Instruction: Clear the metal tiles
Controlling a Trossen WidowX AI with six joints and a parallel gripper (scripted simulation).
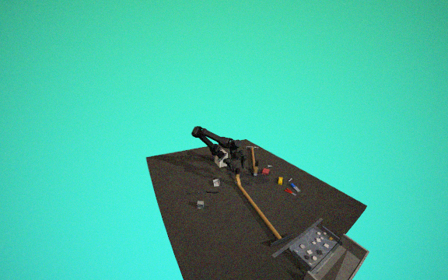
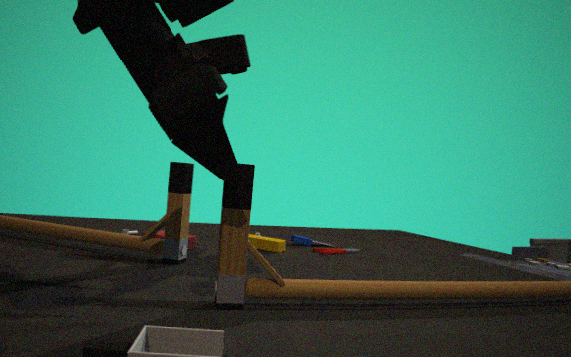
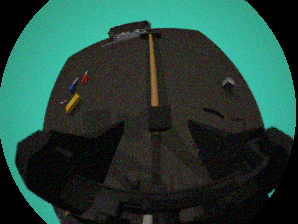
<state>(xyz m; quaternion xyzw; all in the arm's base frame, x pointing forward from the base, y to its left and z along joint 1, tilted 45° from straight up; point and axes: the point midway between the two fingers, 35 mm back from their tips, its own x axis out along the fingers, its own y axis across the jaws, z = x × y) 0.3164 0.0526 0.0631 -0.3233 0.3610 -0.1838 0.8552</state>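
- Exterior: long scraper (image 1: pixel 260 210) (image 2: pixel 414 289) (image 3: pixel 154 75) lying along the dark, matte table (image 1: pixel 208 233) (image 2: pixel 414 327) (image 3: pixel 200 60), its shaft smooth, round and honey-brown.
- At the near end, an upright square grip (image 2: pixel 235 238) (image 3: pixel 160 119) of grained wood, black-capped, grey-footed, with a thin slanting wooden brace.
- Gripper (image 1: pixel 239 166) (image 2: pixel 230 171) (image 3: pixel 156 123) at the cap, fingers spread wide on either side of the grip in the wrist view; nothing clamped.
- In the top view, a broad dark blade (image 1: pixel 280 241) at the scraper's far end, just beside the bluish-grey steel bench plate (image 1: pixel 306 239) (image 2: pixel 504 265).
- Scattered on the plate, small metal tiles (image 1: pixel 318 239) (image 2: pixel 560 265), mostly pale, some dark, one orange; beyond, a grey-walled catch box (image 1: pixel 364 257).
- Left of the grip in the exterior view, a shorter wooden tool (image 1: pixel 253 159) (image 2: pixel 67 233) with its own black-capped post: a close neighbour to steer around.
- Right of the shaft in the top view, a red block (image 1: pixel 266 171) (image 2: pixel 192 241), a yellow block (image 1: pixel 280 180) (image 2: pixel 267 243) (image 3: pixel 73 103), blue-handled and red-handled tools (image 1: pixel 290 191) (image 2: pixel 330 251) (image 3: pixel 84 78).
- Left of it, a pale, open, thin-walled tray (image 1: pixel 216 182) (image 2: pixel 181 342).
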